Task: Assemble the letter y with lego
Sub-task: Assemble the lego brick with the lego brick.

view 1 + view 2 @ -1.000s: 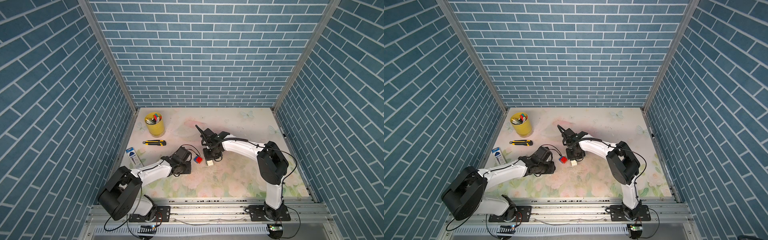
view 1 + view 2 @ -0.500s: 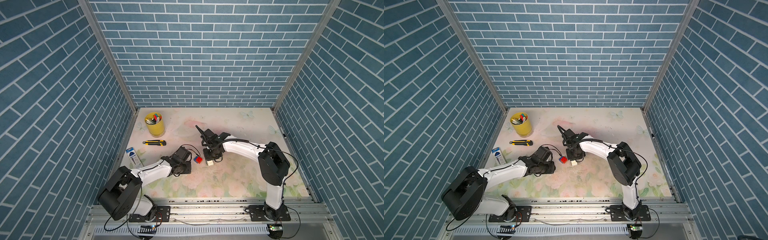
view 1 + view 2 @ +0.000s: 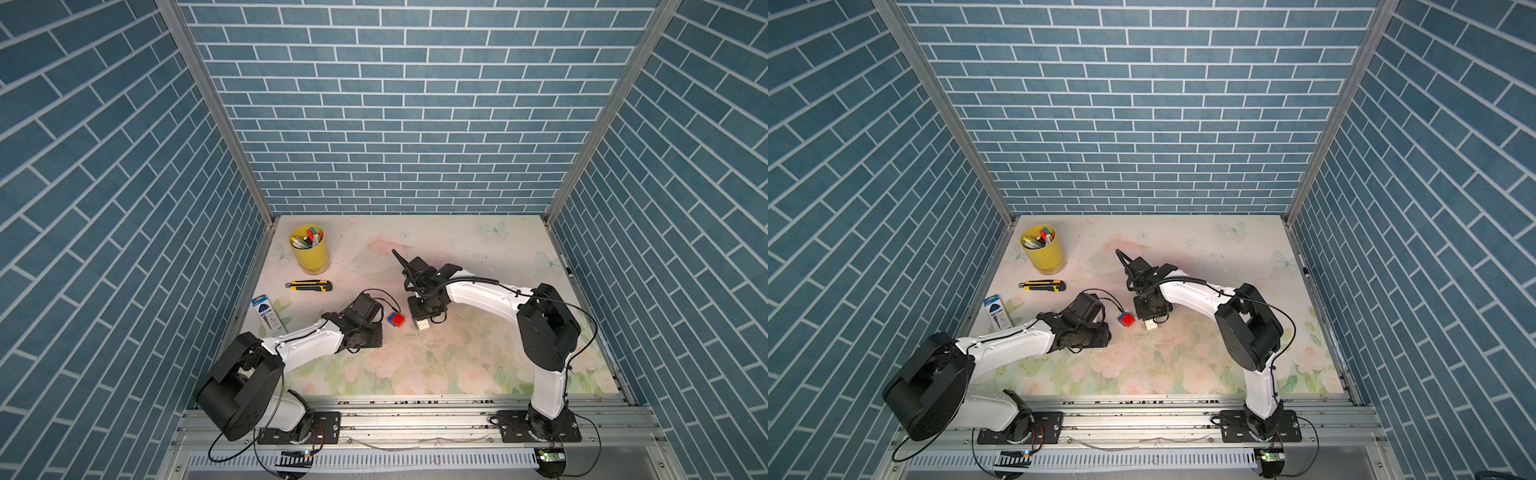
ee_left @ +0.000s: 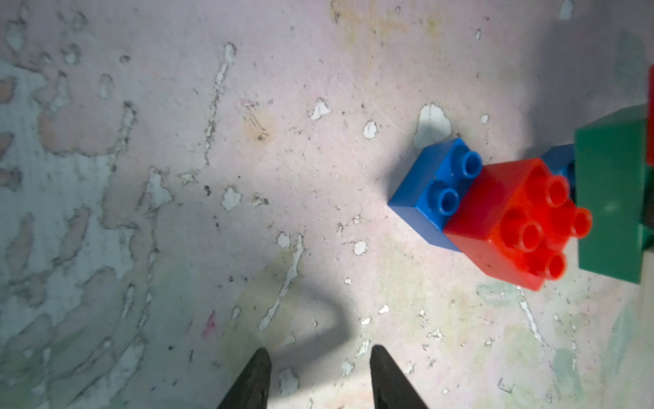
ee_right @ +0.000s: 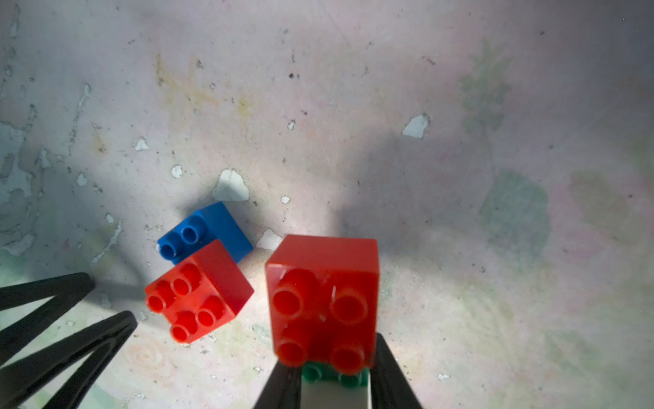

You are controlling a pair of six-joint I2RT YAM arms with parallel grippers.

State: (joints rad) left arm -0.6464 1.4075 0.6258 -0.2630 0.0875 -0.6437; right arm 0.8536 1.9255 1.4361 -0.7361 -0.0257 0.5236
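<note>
Nothing has shifted since earlier: the right gripper stays pinched on the red-green-white brick stack, just below the middle of both top views. The left gripper, slightly spread and empty, sits beside the joined red-and-blue bricks.

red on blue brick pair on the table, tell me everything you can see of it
The brick pair is two square glossy plastic lego bricks, joined: the red brick sits studs up on the blue brick, offset so two blue studs show. All four red studs are free. It rests on the worn floral table, near its middle in both top views. The open left gripper is near but apart; nothing grips it.
</note>
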